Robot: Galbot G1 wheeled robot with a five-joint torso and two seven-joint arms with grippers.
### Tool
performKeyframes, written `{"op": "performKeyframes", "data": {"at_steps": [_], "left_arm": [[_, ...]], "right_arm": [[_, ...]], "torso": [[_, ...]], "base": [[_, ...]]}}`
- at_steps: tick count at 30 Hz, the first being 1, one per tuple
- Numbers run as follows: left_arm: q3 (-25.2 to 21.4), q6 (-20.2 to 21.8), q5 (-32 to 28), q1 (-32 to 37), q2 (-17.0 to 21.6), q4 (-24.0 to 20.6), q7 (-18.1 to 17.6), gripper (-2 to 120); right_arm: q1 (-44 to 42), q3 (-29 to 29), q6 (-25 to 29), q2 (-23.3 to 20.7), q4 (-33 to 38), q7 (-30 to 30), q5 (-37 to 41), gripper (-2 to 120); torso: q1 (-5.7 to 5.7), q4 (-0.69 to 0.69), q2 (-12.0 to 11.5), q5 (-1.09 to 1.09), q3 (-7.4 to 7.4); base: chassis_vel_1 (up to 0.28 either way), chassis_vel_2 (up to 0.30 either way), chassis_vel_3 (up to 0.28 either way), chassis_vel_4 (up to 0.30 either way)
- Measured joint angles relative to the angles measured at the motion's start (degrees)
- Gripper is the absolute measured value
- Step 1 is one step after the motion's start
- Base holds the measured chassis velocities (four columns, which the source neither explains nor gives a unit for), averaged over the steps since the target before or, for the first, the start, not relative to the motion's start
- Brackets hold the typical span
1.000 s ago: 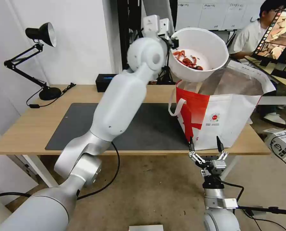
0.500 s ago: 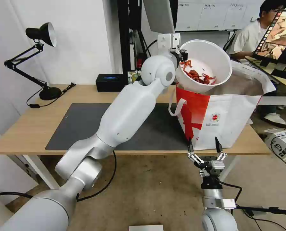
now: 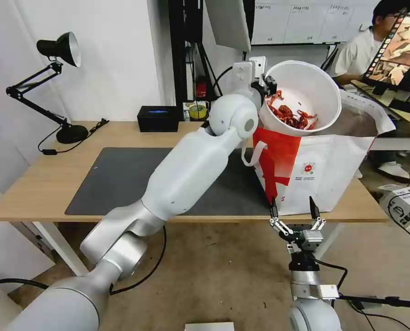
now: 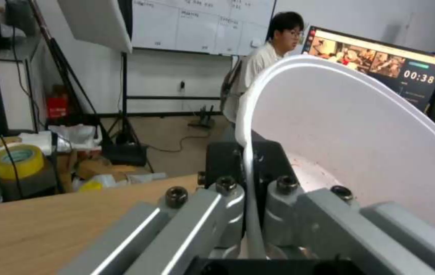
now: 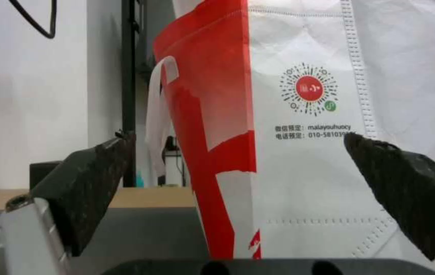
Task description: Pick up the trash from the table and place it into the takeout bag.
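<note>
Left tool (image 3: pixel 265 87): raised above the far right part of the worktop (image 3: pixel 39 181), clamped on the rim of the white bowl (image 3: pixel 322 94); in the left wrist view the rim (image 4: pixel 250 126) is seen pinched between the two pads.
Bowl relative to tool: held out to the right of the left tool, gripped at its left edge.
Bowl position: above the open mouth of the takeout bag (image 3: pixel 324 170), its lower side just over the bag's near rim.
Bowl orientation: tipped steeply, its opening turned toward the camera and somewhat upward, its base directed away and down toward the bag's foil lining.
Bowl contents: red scraps (image 3: pixel 290 115) gathered along the lower inner wall.
Takeout bag: set upright on the right end of the worktop, partly over the dark mat (image 3: pixel 117 179), white loop handle on its left side.
Right tool (image 3: pixel 295 208): held low, just in front of the worktop's near edge below the bag, fingers spread apart with nothing between them; in the right wrist view the bag's logo (image 5: pixel 310 88) is seen between the fingers.
</note>
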Motion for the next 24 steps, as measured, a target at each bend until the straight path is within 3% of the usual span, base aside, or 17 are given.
{"op": "performKeyframes", "data": {"at_steps": [24], "left_arm": [[1.0,-0.83,0.63,1.65,0.05,0.12,0.34,0]], "right_arm": [[0.26,0.04,0.09,0.21,-0.45,0.02,1.09,100]], "torso": [[0.0,0.0,0.0,0.0,0.0]], "base": [[0.0,0.0,0.0,0.0]]}}
